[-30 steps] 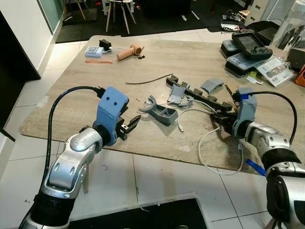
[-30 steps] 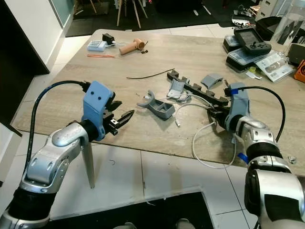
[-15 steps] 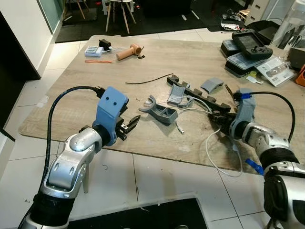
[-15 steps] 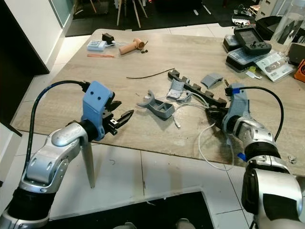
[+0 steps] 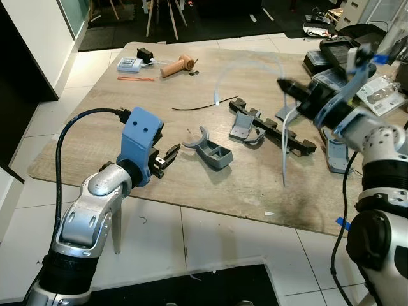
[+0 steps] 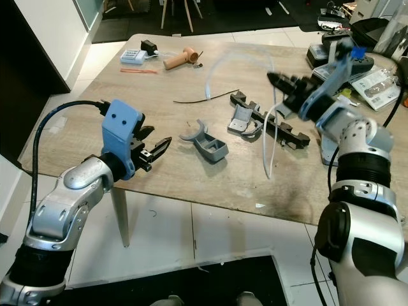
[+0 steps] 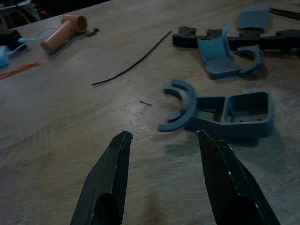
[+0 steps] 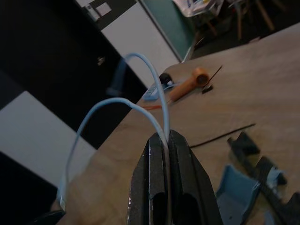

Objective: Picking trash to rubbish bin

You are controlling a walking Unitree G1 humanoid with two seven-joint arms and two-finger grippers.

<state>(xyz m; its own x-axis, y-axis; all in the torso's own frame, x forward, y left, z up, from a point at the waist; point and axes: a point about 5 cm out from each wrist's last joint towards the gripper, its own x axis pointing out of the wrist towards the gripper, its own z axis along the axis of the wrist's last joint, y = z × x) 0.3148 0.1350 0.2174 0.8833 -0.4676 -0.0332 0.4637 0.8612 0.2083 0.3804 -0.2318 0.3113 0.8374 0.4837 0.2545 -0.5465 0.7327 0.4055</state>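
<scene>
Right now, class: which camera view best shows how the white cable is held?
The right wrist view: the right gripper is shut on the white cable, which loops up from between its fingers. Both eye views show the cable blurred, lifted above the table. The left wrist view looks at grey parts instead.

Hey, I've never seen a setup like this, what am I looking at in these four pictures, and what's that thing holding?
This is a humanoid robot with two silver arms. The two wide pictures come from cameras on its head, looking down at a wooden table. The other two come from cameras on its wrists. The right gripper is raised above the table, jaws shut on a pale cable that hangs in loops. The left gripper hovers at the table's near edge, jaws open. On the table lie a grey plastic bracket, a black toothed strip and a thin black wire.
</scene>
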